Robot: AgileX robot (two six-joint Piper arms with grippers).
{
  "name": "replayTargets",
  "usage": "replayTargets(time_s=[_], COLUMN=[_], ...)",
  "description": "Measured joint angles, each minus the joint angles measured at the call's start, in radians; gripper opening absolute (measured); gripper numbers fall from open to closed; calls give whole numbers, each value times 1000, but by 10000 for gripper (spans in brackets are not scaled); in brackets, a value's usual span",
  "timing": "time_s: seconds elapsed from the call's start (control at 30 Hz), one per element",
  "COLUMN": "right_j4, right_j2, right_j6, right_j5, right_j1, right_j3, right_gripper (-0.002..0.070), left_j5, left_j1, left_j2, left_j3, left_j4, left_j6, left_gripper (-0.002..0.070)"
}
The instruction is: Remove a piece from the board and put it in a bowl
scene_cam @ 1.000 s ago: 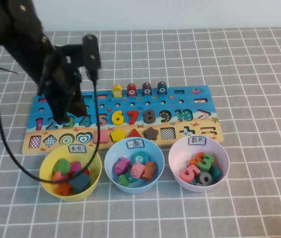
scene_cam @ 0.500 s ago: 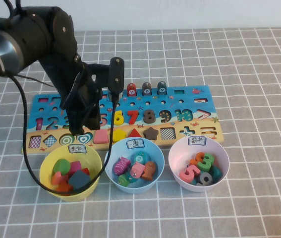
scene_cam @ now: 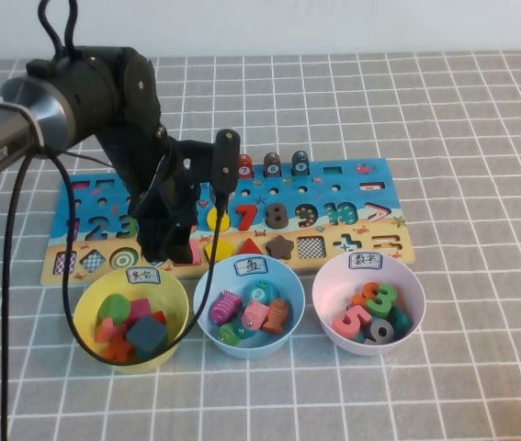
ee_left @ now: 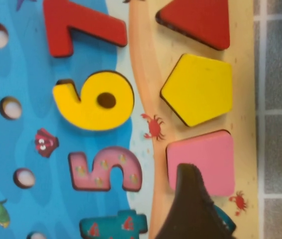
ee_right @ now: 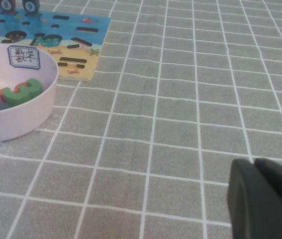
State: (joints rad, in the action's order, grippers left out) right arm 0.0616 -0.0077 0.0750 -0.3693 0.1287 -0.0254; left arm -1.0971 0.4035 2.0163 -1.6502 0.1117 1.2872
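The salmon-pink square piece (ee_left: 208,157) lies flat in its cut-out on the board's (ee_left: 141,74) sandy front strip, beside the yellow pentagon (ee_left: 198,89). In the high view my left gripper (scene_cam: 174,244) hangs low over the board (scene_cam: 361,184) and hides most of the piece. In the left wrist view one dark finger (ee_left: 190,199) overlaps the piece's edge; the other finger is out of view, and the jaws look open. The yellow bowl (scene_cam: 82,308) stands just in front of the board. My right gripper (ee_right: 254,162) is shut and empty over bare table.
A light blue bowl (scene_cam: 205,296) and a pale pink bowl (scene_cam: 322,292) stand in a row right of the yellow one, each holding several pieces. A dark blue block (scene_cam: 148,333) lies in the yellow bowl. A red triangle (ee_left: 198,20) and yellow 6 (ee_left: 88,107) sit on the board.
My left arm has swung right and come down over the board's front row, ending above the pink square. The pieces and bowls have not moved.
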Motion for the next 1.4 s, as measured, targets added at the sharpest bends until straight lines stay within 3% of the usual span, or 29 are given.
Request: replayTargets(time_s=[1.4], right_j4=[0], right_j2=[0], right_j6=[0], right_j5=[0], right_j1=[0], right_j3=[0], right_gripper=[-17], left_j5=[75], left_j1=[-6], left_j2=[61], left_j3=[0], left_j4=[0], left_j6=[43], left_gripper=[407])
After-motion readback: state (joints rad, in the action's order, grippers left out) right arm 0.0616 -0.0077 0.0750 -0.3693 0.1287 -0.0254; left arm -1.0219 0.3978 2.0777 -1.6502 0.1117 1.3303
